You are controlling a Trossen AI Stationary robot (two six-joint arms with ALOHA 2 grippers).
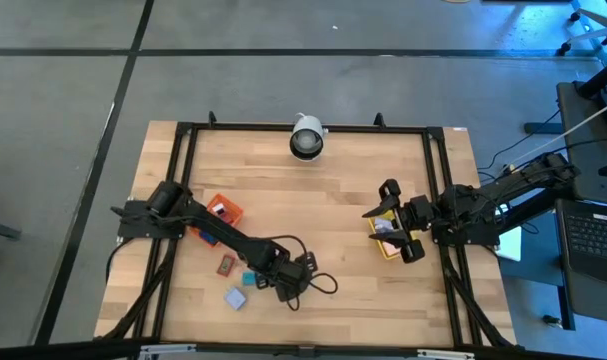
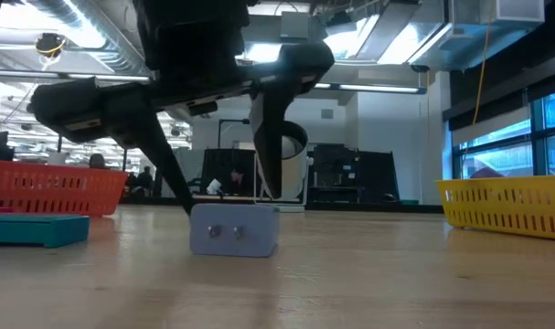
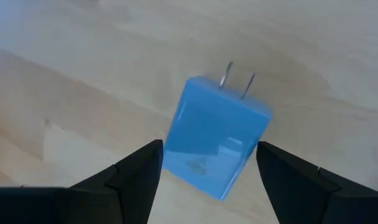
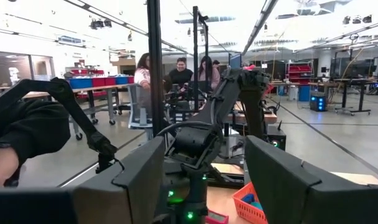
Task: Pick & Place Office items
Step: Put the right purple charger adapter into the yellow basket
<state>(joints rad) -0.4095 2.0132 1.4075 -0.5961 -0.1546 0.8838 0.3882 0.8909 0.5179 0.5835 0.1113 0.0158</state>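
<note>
arms: two, matte black, jointed | cable: black loop by left claw [image 1: 301, 283] | fingers: dark, flat, tapered

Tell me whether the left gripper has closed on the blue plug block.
Open: the left gripper straddles the blue plug block, fingers apart from its sides.

A pale wooden counter [image 1: 333, 200] sits inside a black metal frame [image 1: 303, 127] on a grey floor [image 1: 63, 90]. A white, dark-lensed camera [image 1: 306, 137] stands at the counter's far edge. An orange tray [image 1: 225, 209] lies toward the left side and a yellow tray [image 1: 386, 247] toward the right; the low view shows both as slotted baskets. An open laptop [image 1: 593, 240] rests beyond the right edge. Three people [image 4: 176, 71] sit in the room behind.
</note>
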